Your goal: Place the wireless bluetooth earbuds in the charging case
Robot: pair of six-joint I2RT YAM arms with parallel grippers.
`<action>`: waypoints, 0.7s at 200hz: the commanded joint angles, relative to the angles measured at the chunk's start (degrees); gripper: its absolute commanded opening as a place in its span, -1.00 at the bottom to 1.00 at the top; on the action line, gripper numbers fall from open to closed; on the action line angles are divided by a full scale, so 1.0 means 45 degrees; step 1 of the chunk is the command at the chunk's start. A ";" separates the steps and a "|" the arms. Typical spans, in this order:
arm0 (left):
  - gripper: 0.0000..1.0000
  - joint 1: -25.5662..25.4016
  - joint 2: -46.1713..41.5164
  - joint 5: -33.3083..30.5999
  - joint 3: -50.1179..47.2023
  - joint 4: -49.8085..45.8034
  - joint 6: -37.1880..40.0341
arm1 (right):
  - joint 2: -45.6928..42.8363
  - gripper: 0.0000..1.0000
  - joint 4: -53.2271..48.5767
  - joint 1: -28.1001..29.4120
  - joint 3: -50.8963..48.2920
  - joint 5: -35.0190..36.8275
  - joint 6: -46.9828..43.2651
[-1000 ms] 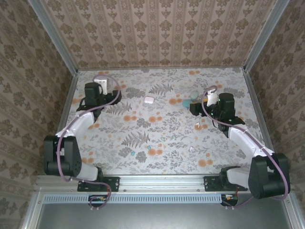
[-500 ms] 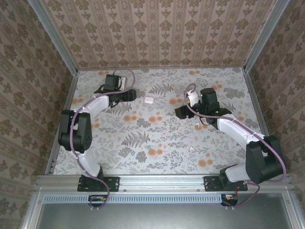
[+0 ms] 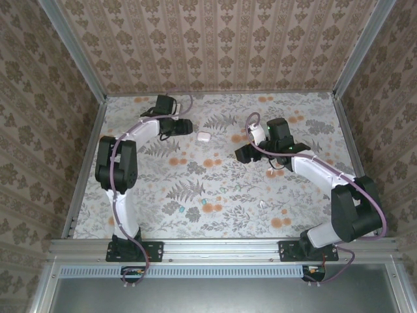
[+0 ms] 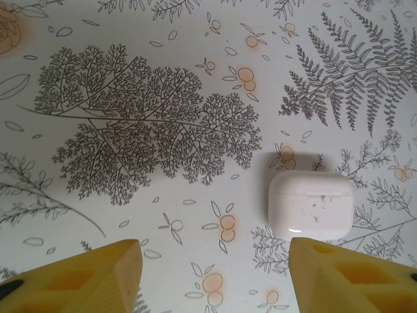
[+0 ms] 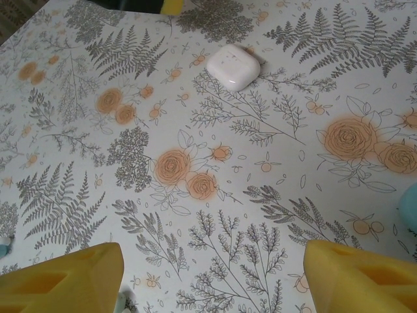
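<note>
Hovering near the white charging case (image 4: 311, 203), both of my arms hang over the flower-printed surface (image 4: 130, 52) with their wrists turned toward it. The left fingers (image 4: 98, 277) stand released with nothing between them; the case lies just beyond the right-hand one of the pair, off their centre line. The right fingers (image 5: 361, 277) are likewise spread and empty, with the case well ahead of them on the far side. The case rests flat and looks shut. The earbuds (image 3: 263, 203) lie loose on the surface, scattered well apart from the case on the side nearer the arm bases, and none is in the case. I judge the step in hand to be the approach to the case, before any bud is lifted. As I read it, the next move calls for shifting the left fingers sideways until the case sits between them. They would then steady it so the lid can be opened, while the right arm goes for a bud.
</note>
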 commanded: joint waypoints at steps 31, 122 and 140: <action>0.23 -0.0262 0.0807 -0.0363 0.1350 -0.1112 -0.0240 | 0.0366 0.50 -0.0551 0.0185 0.0376 -0.0233 0.0221; 0.21 -0.1338 0.2757 -0.1012 0.3750 -0.2542 0.0030 | 0.0249 0.51 -0.0906 0.0302 0.0110 -0.0011 0.0585; 0.20 -0.1520 0.3079 -0.1025 0.4110 -0.2655 0.0118 | 0.0122 0.51 -0.0978 0.0303 -0.0020 0.0066 0.0558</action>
